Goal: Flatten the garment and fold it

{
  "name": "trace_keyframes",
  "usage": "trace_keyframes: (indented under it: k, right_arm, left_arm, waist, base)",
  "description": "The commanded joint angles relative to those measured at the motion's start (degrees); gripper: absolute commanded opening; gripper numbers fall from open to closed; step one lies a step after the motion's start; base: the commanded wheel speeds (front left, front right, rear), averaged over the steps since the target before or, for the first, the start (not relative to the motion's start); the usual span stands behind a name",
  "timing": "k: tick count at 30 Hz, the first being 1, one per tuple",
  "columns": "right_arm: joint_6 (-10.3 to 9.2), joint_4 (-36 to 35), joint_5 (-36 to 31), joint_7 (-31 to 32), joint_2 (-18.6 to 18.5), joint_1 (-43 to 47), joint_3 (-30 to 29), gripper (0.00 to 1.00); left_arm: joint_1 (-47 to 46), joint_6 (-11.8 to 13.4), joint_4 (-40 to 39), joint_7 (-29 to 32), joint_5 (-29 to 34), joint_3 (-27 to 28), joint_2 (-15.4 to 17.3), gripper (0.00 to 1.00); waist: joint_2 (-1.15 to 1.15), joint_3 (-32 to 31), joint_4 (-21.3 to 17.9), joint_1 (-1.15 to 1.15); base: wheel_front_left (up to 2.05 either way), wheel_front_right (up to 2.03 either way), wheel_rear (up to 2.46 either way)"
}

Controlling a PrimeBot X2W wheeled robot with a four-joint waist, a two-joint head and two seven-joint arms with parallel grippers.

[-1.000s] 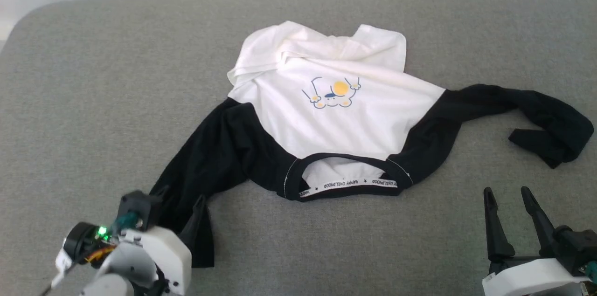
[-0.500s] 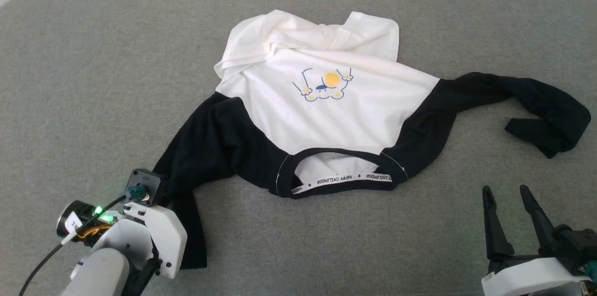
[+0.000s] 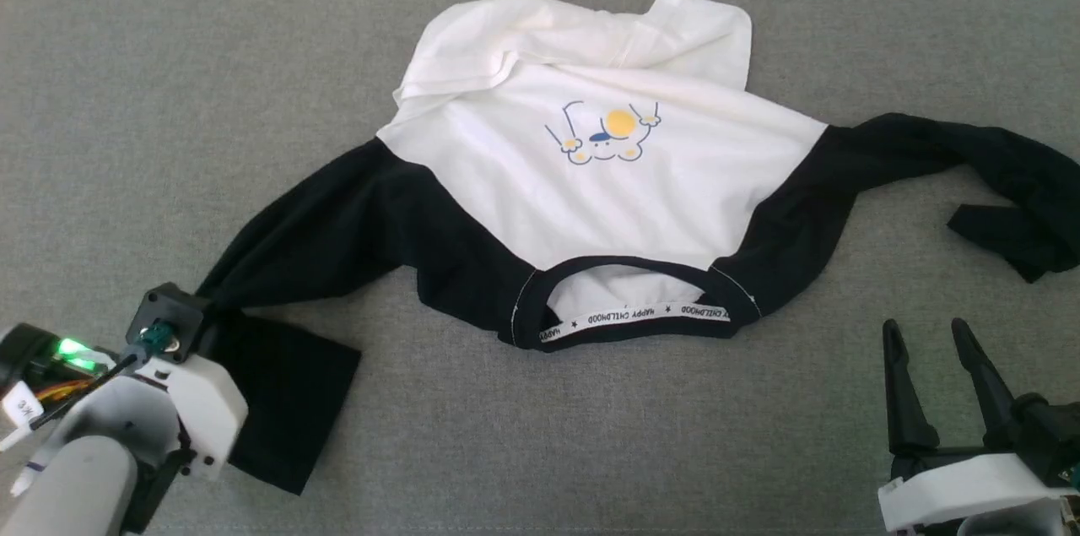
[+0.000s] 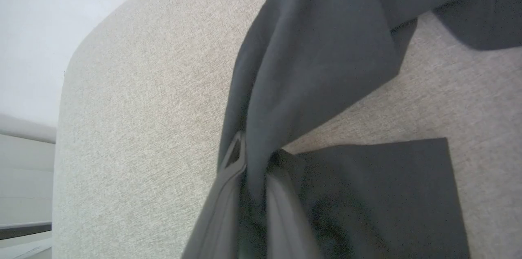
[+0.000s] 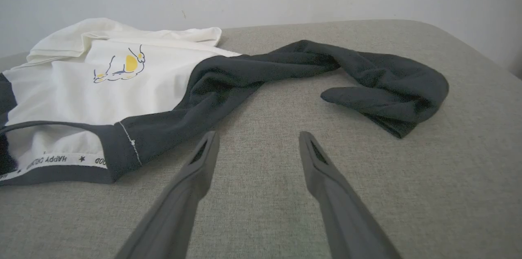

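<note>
The garment (image 3: 607, 181) is lying front up on the grey padded surface (image 3: 126, 97), with its neck band (image 3: 641, 315) facing the robot and its white hem (image 3: 591, 29) lying bunched and folded over at the far end. The left gripper (image 4: 253, 161) is working at the near left corner, and its jaws are clenched on the black fabric of the left-hand sleeve (image 3: 312, 240) just above the cuff (image 3: 278, 401), which is lying flat beside the wrist. That sleeve is running nearly straight from the shoulder to the grip. The right gripper (image 3: 926, 333) is resting near the collar with its jaws released and holding nothing. The right-hand sleeve (image 3: 970, 165) is lying well apart from it, doubled back on itself at its end. In my judgement the flattening step is in hand and folding is not yet begun. The next move is calling for a steady outward draw on the held sleeve without dragging the body, then a like grasp on the doubled sleeve and attention to the rumpled hem.
</note>
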Motion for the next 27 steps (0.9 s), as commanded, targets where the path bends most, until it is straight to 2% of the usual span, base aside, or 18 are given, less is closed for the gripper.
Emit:
trace_keyframes:
  k: [1, 8, 14, 15, 16, 17, 18, 21, 27]
  right_arm:
    - [-0.04, -0.28, -0.30, 0.14, 0.11, -0.79, 0.04, 1.00]
    - [-0.04, -0.35, -0.84, 0.35, 0.11, -1.62, -0.07, 1.00]
    - [-0.04, -0.33, -1.14, 0.62, 0.11, -2.09, 0.33, 1.00]
    - [-0.04, -0.29, -1.17, 0.63, 0.11, -2.11, 0.40, 1.00]
    - [-0.04, -0.26, -1.19, 0.64, 0.11, -2.12, 0.39, 1.00]
    - [-0.04, -0.21, -1.20, 0.64, 0.11, -2.12, 0.33, 1.00]
    - [-0.04, -0.16, -1.19, 0.63, 0.11, -2.08, 0.27, 1.00]
    - [-0.04, -0.04, -1.15, 0.70, 0.11, -1.89, 0.22, 1.00]
    - [-0.04, 0.42, -0.82, 0.61, 0.11, -1.58, 0.44, 1.00]
  left_arm:
    - [-0.54, 0.39, 0.15, -1.21, 1.62, 0.00, 1.00, 0.00]
    - [-3.36, 3.48, 4.59, -8.18, 5.93, -0.25, 1.60, 0.00]
    - [-5.18, 3.55, 10.30, -10.52, 3.48, 0.93, 0.23, 0.00]
    - [-5.42, 3.37, 11.00, -11.02, 2.56, 1.32, -0.24, 0.04]
    - [-5.65, 3.18, 11.43, -11.64, 1.80, 1.58, -0.69, 0.33]
    - [-5.85, 3.10, 11.60, -12.41, 0.66, 2.10, -1.46, 0.52]
    - [-5.94, 2.81, 11.74, -12.86, -0.50, 2.51, -2.11, 1.00]
    - [-5.83, 1.67, 11.09, -13.44, -4.53, 4.11, -3.74, 1.00]
    - [-3.14, 0.53, 5.76, -11.74, -9.87, 6.75, -3.88, 1.00]
  waist:
    - [0.00, 0.59, 0.19, -0.01]
    - [0.00, 1.86, 0.33, -0.01]
    - [0.00, 2.33, 0.32, -0.01]
    - [0.00, 2.30, 0.32, -0.01]
    - [0.00, 2.25, 0.34, -0.01]
    - [0.00, 2.16, 0.40, -0.01]
    - [0.00, 2.03, 0.47, -0.01]
    - [0.00, 1.50, 0.76, -0.01]
    - [0.00, -0.03, 1.00, -0.01]
  base:
    - [0.00, 0.00, 0.00]
    - [0.00, 0.00, 0.00]
    - [0.00, 0.00, 0.00]
    - [0.00, 0.00, 0.00]
    - [0.00, 0.00, 0.00]
    - [0.00, 0.00, 0.00]
    - [0.00, 0.00, 0.00]
    - [0.00, 0.00, 0.00]
    - [0.00, 0.00, 0.00]
